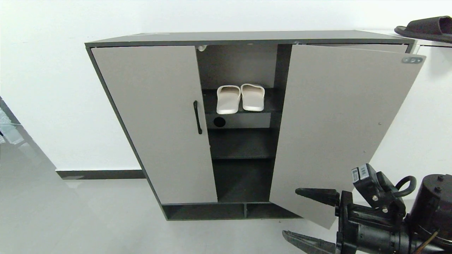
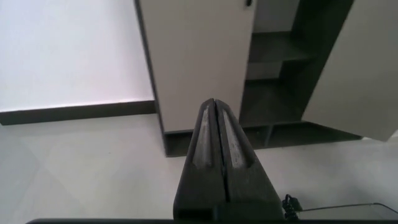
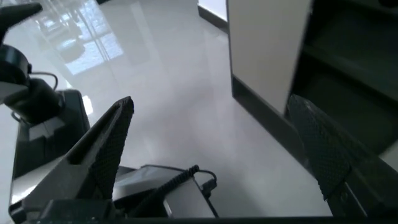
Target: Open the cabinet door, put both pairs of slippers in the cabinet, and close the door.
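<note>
- The right gripper (image 1: 307,218) is held released, its fingers spread wide with nothing between them; in the wrist view (image 3: 214,134), bare floor (image 3: 186,81) is seen through the gap.
- The left gripper (image 2: 213,109) is clenched, pads pressed together on nothing, and is aimed at the foot of the shut left door (image 2: 193,56).
- The right arm is held low at 5 o'clock of the head view, with the forearm level and the fingers pointed toward 9 o'clock.
- The open right door (image 1: 339,123) is found at 12 o'clock from the right jaws, near the upper finger.
- The white pair (image 1: 240,98) is set side by side on the upper shelf (image 1: 270,106), at 11 o'clock from those jaws.
- A dark slipper (image 1: 425,27) lies at 1 o'clock from them, well apart and much higher, by the right end of the cabinet (image 1: 247,36) top; whether it rests on that top cannot be told.
- Its long axis is laid roughly 9-to-3.
- The right arm is judged the nearer; a long lift and probably a wrist turn are called for.
</note>
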Tool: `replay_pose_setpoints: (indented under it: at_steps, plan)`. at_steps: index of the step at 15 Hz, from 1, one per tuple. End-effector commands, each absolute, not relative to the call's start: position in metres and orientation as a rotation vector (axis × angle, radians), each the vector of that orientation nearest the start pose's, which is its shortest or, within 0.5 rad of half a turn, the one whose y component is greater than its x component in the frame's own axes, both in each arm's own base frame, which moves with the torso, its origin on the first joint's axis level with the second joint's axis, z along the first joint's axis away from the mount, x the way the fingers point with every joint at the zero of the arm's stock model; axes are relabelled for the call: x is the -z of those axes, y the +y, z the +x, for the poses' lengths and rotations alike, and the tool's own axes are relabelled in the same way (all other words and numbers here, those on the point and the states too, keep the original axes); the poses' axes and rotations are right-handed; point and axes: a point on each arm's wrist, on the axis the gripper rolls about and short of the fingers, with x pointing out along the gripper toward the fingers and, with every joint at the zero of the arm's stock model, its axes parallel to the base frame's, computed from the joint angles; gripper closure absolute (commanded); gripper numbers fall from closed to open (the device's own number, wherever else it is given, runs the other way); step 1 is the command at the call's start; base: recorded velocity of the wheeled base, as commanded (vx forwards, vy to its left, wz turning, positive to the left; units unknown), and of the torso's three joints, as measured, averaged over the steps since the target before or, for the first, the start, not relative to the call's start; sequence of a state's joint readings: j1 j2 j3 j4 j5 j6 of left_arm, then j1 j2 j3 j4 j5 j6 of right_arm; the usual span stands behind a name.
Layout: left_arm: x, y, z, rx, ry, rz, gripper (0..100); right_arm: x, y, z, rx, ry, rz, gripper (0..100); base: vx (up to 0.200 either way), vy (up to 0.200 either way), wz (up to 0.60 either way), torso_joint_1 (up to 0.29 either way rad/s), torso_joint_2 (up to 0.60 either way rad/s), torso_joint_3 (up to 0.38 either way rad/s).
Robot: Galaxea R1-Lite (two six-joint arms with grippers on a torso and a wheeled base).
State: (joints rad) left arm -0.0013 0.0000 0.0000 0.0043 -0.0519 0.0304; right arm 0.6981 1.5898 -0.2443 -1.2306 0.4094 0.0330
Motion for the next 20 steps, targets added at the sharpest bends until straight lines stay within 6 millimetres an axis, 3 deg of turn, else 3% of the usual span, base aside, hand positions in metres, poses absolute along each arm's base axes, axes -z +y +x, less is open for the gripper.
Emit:
replay_pose_setpoints:
  at_steps: [1, 20]
  plan:
    - [-0.0750, -0.0011, -0.0227, 0.054, 0.005, 0.031, 100, -0.1307, 0.1472, 0.1605, -1.108, 0.146, -0.006, 0, 0.000, -0.200, 0.00, 0.002, 0.00, 0.007]
    - [-0.0750, -0.0011, -0.0227, 0.052, 0.005, 0.029, 100, -0.1220, 0.1503, 0.1605, -1.118, 0.179, -0.020, 0, 0.000, -0.200, 0.00, 0.001, 0.00, 0.002]
